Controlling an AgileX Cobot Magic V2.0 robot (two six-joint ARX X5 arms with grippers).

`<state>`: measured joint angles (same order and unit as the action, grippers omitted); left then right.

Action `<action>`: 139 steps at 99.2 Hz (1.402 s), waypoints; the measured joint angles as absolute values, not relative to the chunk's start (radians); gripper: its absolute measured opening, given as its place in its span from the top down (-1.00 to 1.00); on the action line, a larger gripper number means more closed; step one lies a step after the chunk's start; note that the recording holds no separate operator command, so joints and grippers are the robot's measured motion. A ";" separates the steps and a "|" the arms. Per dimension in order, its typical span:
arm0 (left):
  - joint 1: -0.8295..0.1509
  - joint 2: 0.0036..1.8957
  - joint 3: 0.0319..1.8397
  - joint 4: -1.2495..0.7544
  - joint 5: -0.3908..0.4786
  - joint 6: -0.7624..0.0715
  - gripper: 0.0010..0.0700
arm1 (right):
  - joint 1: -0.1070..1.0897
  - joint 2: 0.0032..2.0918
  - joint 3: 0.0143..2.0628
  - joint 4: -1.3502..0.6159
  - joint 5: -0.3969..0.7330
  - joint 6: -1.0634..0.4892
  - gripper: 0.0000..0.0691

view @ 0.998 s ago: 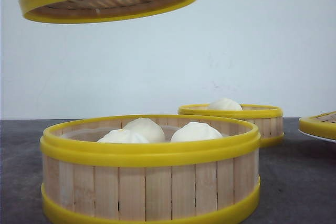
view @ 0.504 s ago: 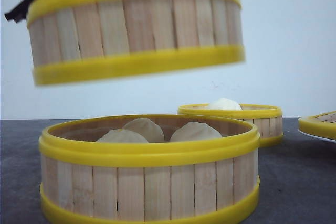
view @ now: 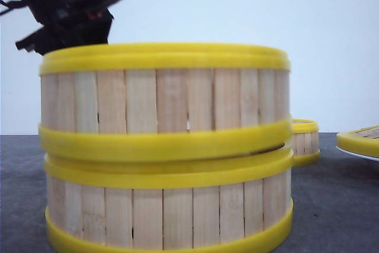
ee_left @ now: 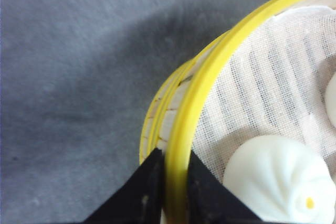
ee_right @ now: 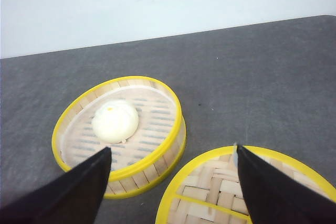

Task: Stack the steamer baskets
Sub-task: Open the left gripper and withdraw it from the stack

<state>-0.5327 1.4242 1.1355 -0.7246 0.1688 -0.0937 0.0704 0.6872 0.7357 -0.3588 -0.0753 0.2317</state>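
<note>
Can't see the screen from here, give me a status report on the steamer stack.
Left gripper shut on top basket rim. Top basket resting slightly askew on bottom basket. Right gripper open, above third basket and lid. Nothing in the way.

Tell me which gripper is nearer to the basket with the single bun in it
Right. The right gripper hovers open above the single-bun basket and the lid. The left gripper is shut on the upper basket of the stack, at its back rim.

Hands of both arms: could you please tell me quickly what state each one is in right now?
Left hand: closed on the rim of the upper steamer basket.
Right hand: open, holding nothing.
</note>
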 joint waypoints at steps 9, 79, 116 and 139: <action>-0.539 1.433 1.135 -0.717 0.160 -0.094 0.95 | 0.070 0.687 0.736 -0.363 -0.075 0.232 -0.36; -0.539 1.458 1.135 -0.698 0.139 -0.107 0.79 | 0.078 0.687 0.736 -0.377 -0.075 0.232 -0.36; -0.539 1.457 1.135 -0.666 0.141 -0.124 0.37 | 0.079 0.687 0.736 -0.378 -0.078 0.232 -0.36; -0.522 1.324 1.135 -0.552 0.120 -0.124 0.37 | 0.079 0.697 0.736 -0.353 -0.111 0.232 -0.35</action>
